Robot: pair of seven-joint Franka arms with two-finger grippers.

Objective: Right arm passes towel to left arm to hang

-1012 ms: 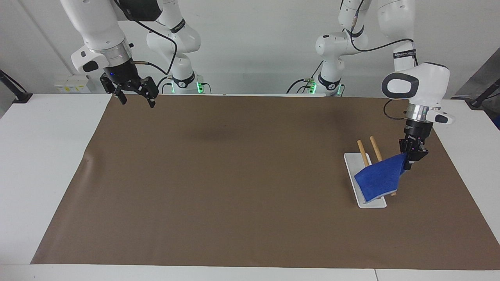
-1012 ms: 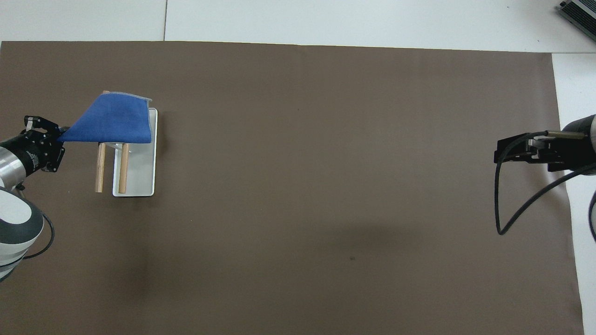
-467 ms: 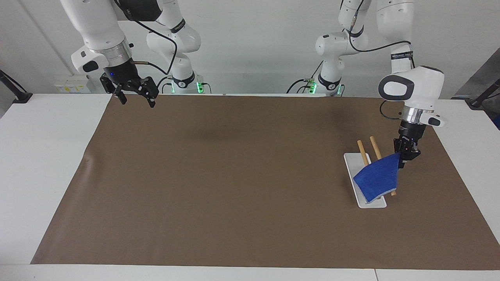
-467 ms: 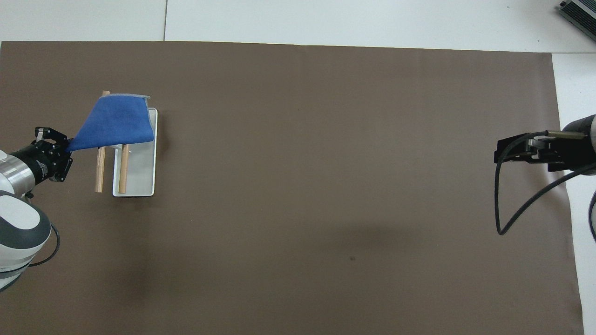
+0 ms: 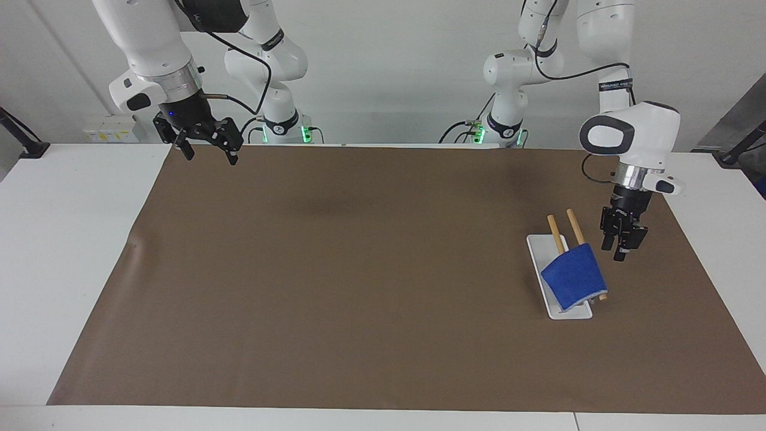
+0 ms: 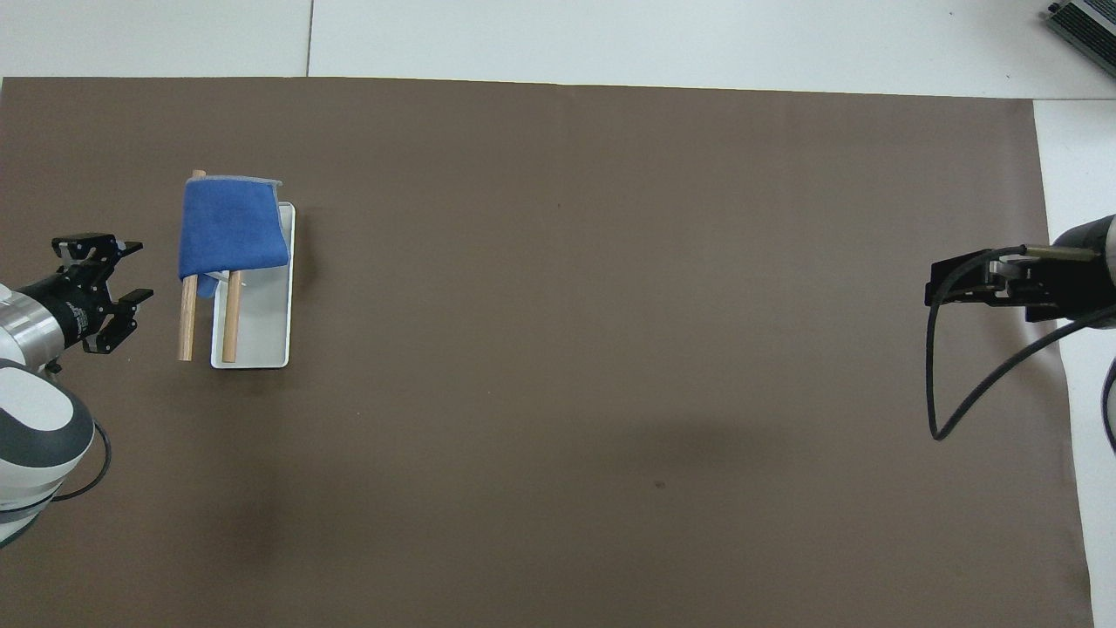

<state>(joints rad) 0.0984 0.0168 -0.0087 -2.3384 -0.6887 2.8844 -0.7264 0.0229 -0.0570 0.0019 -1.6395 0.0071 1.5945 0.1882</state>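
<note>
Facing camera high, opposite robots; overhead steep; both share mat (image 5: 335, 269).

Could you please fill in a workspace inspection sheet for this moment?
Surface: white table under a brown mat.
Job's things: towel draped over the two wooden rods of a rack on a white tray, toward the left arm's end.
Clutter: nothing seen.
Grippers: left gripper open beside the rack, off the towel; right gripper open, waiting above the mat's edge at its own end.
Cables: black cable looping from the right wrist.
Surroundings: white wall.
</note>
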